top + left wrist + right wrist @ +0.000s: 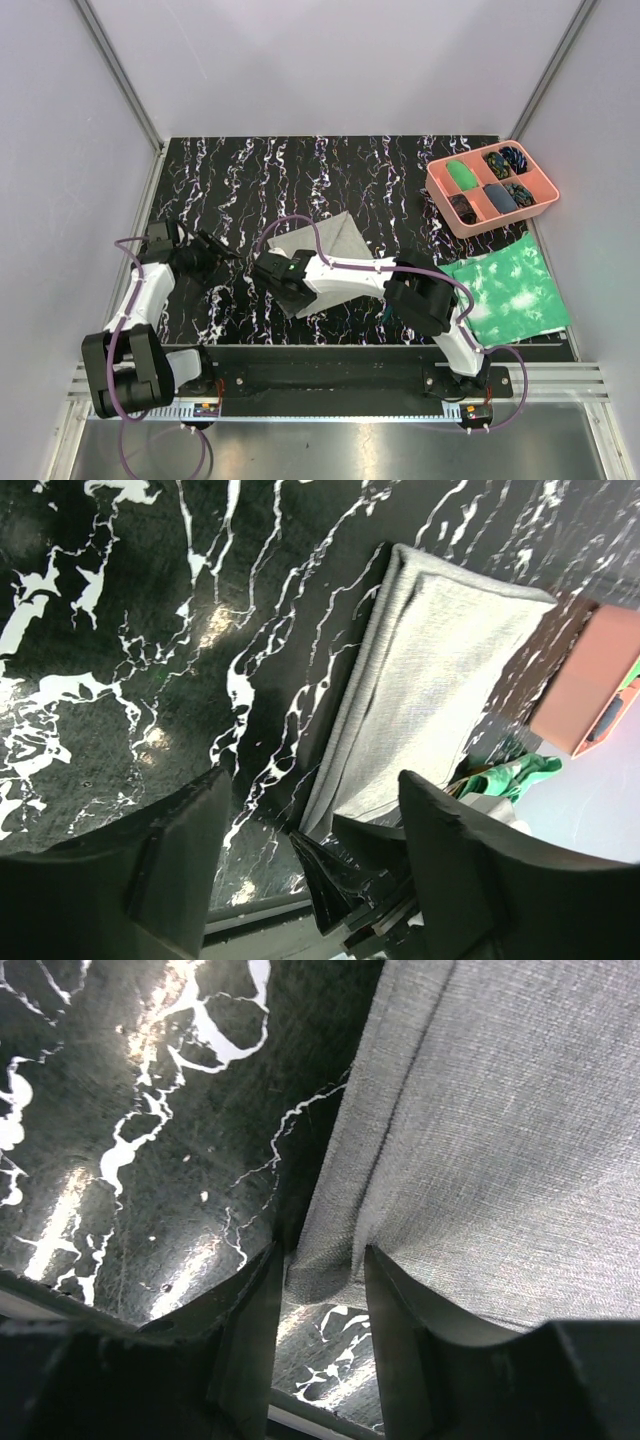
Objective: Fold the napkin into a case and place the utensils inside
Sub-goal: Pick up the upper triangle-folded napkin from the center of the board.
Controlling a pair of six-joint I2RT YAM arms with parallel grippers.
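Observation:
The plain grey napkin point(325, 243) lies folded flat on the black marbled table point(300, 170), mid-table. My right gripper point(281, 276) reaches across to its near left corner. In the right wrist view the napkin point(480, 1120) fills the upper right, and its corner sits between the two fingers of the right gripper point(322, 1270), which stand a little apart on either side. My left gripper point(215, 250) is wide open and empty just left of the napkin point(420, 680), as the left wrist view point(315, 800) shows. The utensils are hidden, except perhaps a teal sliver point(386, 312) under the right arm.
A pink compartmented tray point(490, 188) with dark and green items stands at the back right. A green-and-white mottled sheet point(510, 290) lies at the right front. The table's near edge runs just below both grippers.

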